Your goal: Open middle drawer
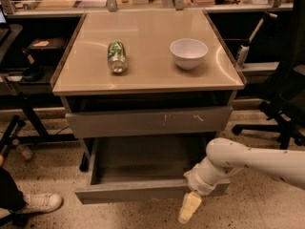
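Note:
The middle drawer (133, 192) stands pulled out from the cabinet, low near the floor, and its grey tray interior (143, 159) shows bare. Its plain flat front panel faces me. Above it is the taller drawer front with pale scratch marks (147, 121), which is closed. My gripper (189, 208) hangs just below the right part of the open drawer's front panel, on the end of my white arm (248, 163), which comes in from the right. The gripper points down toward the floor and holds nothing that I can see.
A green can (116, 56) lies on its side and a white bowl (188, 53) stands on the beige cabinet top (147, 75). An office chair base (281, 118) is at the right. A person's shoe (40, 202) is at the lower left, with a desk leg (28, 123) behind it.

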`<state>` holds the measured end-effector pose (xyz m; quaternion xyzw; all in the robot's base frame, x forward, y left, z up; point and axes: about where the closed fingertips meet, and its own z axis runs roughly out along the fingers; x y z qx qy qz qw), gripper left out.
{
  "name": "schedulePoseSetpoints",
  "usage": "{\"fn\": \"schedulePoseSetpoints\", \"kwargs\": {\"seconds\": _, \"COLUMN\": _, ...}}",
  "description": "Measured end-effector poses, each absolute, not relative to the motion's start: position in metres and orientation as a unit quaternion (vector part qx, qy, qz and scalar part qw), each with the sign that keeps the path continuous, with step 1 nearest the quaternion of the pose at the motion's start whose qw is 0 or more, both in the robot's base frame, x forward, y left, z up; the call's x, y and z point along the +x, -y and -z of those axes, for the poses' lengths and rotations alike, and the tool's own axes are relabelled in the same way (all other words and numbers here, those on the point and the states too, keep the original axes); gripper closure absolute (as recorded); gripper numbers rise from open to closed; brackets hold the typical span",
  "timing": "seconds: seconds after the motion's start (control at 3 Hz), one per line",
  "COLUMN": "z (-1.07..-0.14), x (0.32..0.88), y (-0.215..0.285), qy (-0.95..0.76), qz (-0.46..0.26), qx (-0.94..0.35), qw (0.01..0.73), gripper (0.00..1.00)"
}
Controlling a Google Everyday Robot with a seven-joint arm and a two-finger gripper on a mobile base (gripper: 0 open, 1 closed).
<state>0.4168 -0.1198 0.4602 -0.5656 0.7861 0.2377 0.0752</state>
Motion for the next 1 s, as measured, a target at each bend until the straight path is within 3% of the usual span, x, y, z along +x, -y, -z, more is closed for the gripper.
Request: {"fn": "schedulePoseSetpoints", "kwargs": {"seconds": 1.0, "z": -0.429, "x": 0.403, "y": 0.121, "qy": -0.787, "qz": -0.244, "qx": -0.565, "qw": 0.034, "gripper": 0.0}}
